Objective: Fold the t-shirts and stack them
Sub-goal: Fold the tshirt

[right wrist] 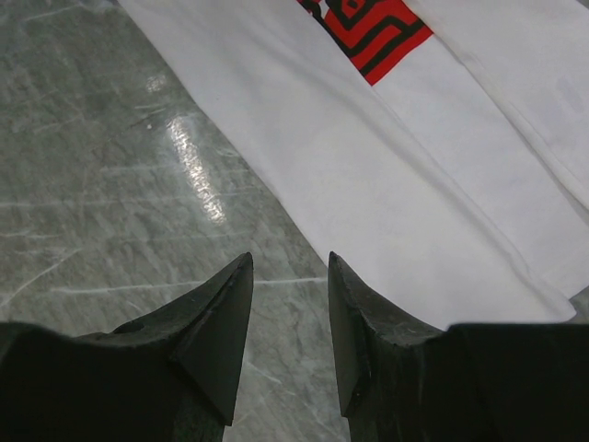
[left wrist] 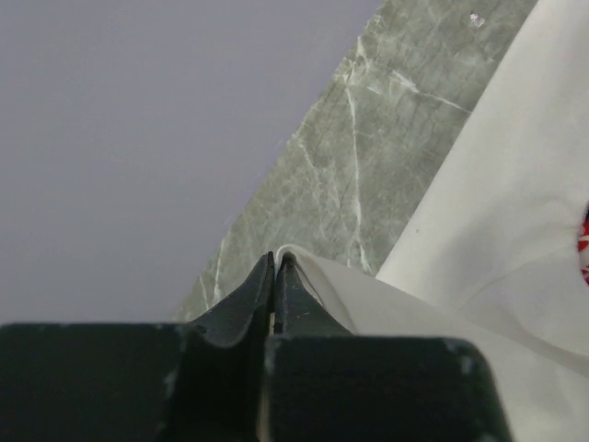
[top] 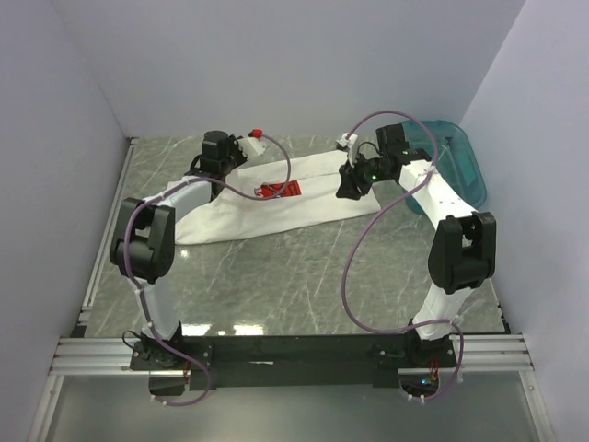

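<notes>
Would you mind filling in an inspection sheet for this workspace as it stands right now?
Surface: grey-green marbled table, light glare near the front.
Job's things: one white t-shirt lying as a long band across the far half, red print up.
Clutter: teal basin at the far right corner.
Grippers: left gripper shut on a t-shirt edge; right gripper open, fingers over bare table beside the shirt.
Cables: purple cables loop along both arms.
Surroundings: plain pale walls on three sides.

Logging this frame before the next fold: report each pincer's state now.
Left pincer: closed on the edge of the white t-shirt.
Right pincer: open, holding nothing, above the table beside the t-shirt.
</notes>
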